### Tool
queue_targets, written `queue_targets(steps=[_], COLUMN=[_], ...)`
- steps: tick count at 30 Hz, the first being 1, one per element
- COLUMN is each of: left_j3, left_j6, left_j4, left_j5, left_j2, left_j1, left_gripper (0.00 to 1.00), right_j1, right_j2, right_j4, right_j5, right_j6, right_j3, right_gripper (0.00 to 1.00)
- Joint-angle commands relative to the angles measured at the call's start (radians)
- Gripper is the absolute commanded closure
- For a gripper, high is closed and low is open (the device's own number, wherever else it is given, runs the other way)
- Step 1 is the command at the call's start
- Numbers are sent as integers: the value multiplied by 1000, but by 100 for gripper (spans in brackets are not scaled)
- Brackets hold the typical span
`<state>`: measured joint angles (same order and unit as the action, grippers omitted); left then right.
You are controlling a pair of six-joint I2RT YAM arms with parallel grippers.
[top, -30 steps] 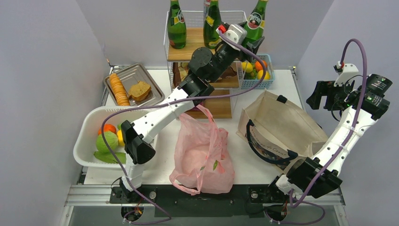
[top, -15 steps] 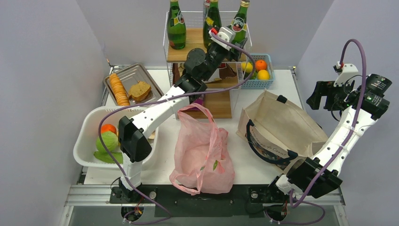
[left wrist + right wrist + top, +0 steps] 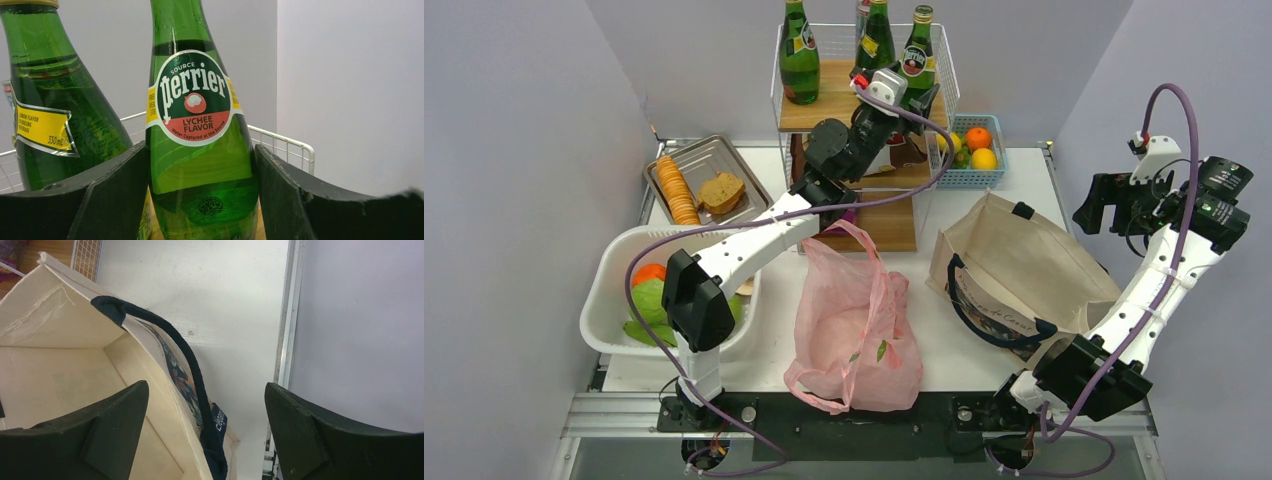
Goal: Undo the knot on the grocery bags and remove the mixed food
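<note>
- The pink bag (image 3: pixel 854 325) lies crumpled near the front edge of the white tabletop (image 3: pixel 959 350), its mouth slack. From above it is hard to tell whether its handles are tied. The bag looks empty.
- Behind the bag stands a wire rack (image 3: pixel 824 105). The left claw (image 3: pixel 921 90) grips the rightmost bottle (image 3: pixel 915 55) on its top shelf, and two other bottles (image 3: pixel 799 55) stand alongside.
- Only the left wrist view shows this grip closely. Both fingers (image 3: pixel 115 195) press the bottle's (image 3: pixel 200 150) sides. The bottle's label reads Perrier, lychee flavor.
- Right of the bag a canvas tote (image 3: pixel 1014 270) lies open. The right claw (image 3: pixel 1109 208) hangs beyond it, jaws spread wide and empty. Its wrist view looks into the tote's pale inside (image 3: pixel 65 370).
- Left of the bag is a white tub (image 3: pixel 609 260) of produce, partly hidden by the left arm.
- Behind the bag to the left is a metal tray (image 3: pixel 714 155) of crackers and bread. Behind it to the right is a blue basket (image 3: pixel 1001 160) of fruit.
- Pale grey walls close in three sides.
</note>
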<state>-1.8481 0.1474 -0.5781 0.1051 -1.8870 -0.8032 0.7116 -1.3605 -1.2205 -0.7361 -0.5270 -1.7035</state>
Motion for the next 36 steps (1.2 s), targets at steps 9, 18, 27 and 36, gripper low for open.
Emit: queue_targets(steps=[9,18,27,36], left_j3=[6,-33,-8,65], left_j6=[-19,-36,-30,-3], left_j4=[-105,-25,1,-7], left_j5=[42,43,30,44], left_j2=[89,76,92,135], left_j1=[12,15,14,10], left_gripper=[33,28,27,26], right_j1=[-25,-26,-26,-28], right_j2=[12,14,14,13], right_j4=[7,6,6,6], right_j5=[15,14,14,8], right_j6=[-9,-14,-19,-19], right_j3=[-1,6,9,11], right_gripper=[18,18,18,18])
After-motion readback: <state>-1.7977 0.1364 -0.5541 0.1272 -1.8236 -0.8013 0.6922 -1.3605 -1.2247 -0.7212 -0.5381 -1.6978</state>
